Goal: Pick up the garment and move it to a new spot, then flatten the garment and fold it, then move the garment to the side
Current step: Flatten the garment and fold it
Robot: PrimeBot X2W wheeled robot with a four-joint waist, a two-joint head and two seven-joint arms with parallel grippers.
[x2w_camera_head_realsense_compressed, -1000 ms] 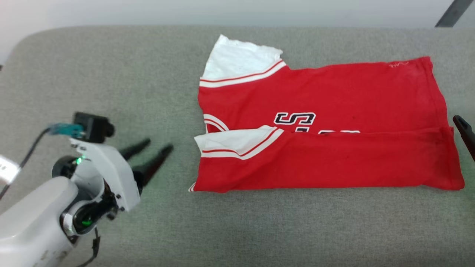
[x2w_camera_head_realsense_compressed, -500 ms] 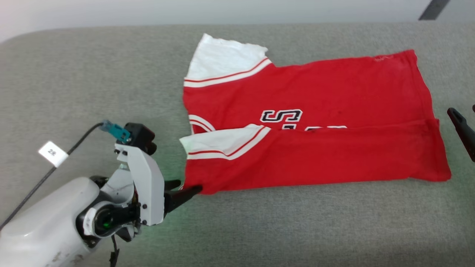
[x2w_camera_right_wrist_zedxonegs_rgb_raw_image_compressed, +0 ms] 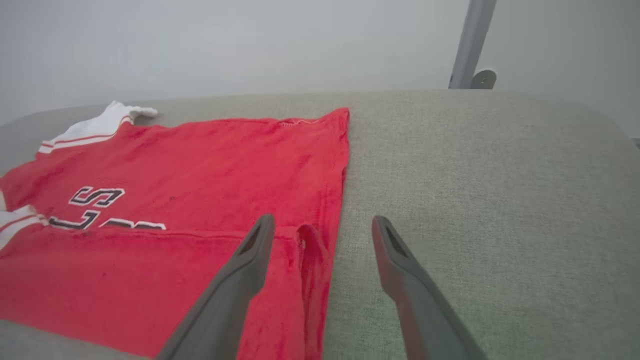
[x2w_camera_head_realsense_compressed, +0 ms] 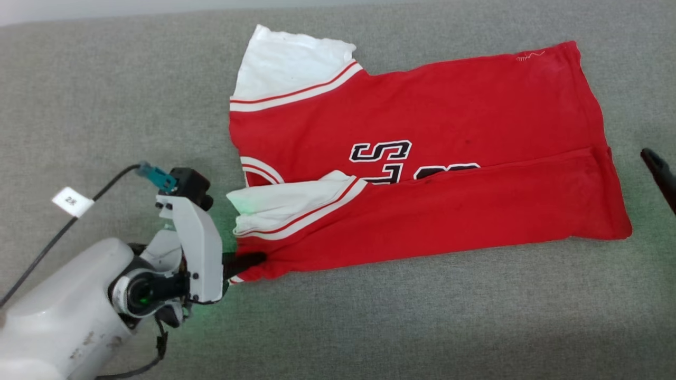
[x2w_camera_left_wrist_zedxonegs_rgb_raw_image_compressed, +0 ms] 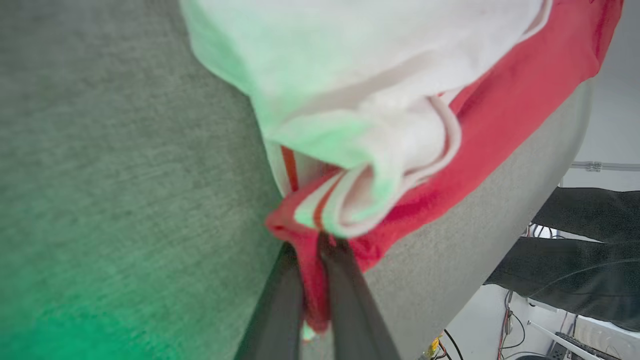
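Garment (x2w_camera_head_realsense_compressed: 449,116): flat on the grey pad (x2w_camera_head_realsense_compressed: 105,79), near edge folded over the lettering (x2w_camera_head_realsense_compressed: 380,152).
Left gripper (x2w_camera_head_realsense_compressed: 257,258): pinching the garment's near left corner.
Right gripper (x2w_camera_right_wrist_zedxonegs_rgb_raw_image_compressed: 322,222): 2 fingers spread, at the garment's right edge.

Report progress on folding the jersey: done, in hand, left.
Done: the jersey lies flat on the grey cushion, its near long edge folded partly over the lettering. In hand: the left gripper is shut on the near left corner; the right gripper hangs open at the hem end, gripping nothing. Left: further folds, then moving it aside.
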